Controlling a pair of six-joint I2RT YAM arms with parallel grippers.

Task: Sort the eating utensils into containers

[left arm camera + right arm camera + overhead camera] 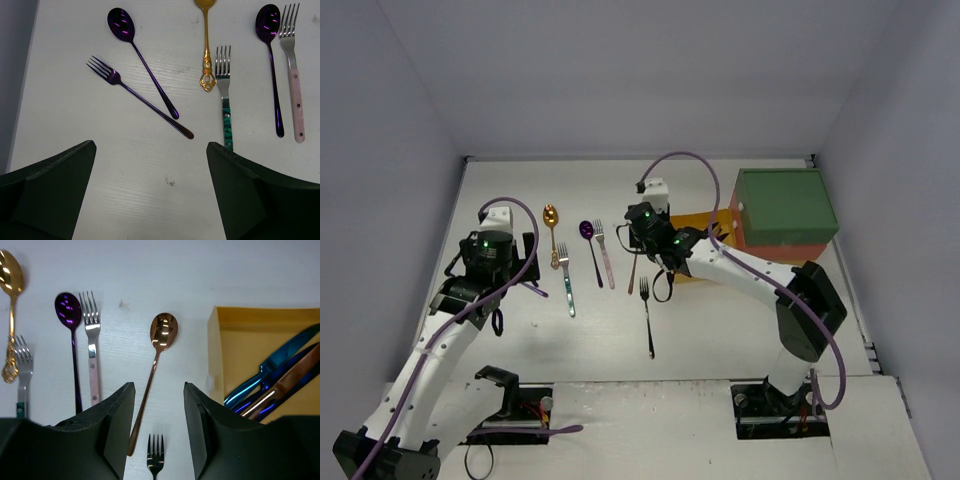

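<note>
On the white table lie a purple spoon (121, 24), a purple fork (115, 77), a gold spoon (551, 215), a teal-handled fork (565, 280), a second purple spoon (586, 230), a pink-handled fork (603, 250), a copper spoon (163, 332) and a black fork (646, 315). My left gripper (151, 144) is wide open and empty, just short of the purple fork's handle end. My right gripper (159, 384) is open and empty over the black fork's tines (155, 455), with the copper spoon's handle by its left finger. The yellow drawer (250, 320) stands open with blue and copper knives (280, 380) inside.
The containers stand at the back right: green box (785, 205) on top, the red-orange one (760, 245) under it, the yellow drawer (692, 222) pulled out to the left. White walls close in the table on three sides.
</note>
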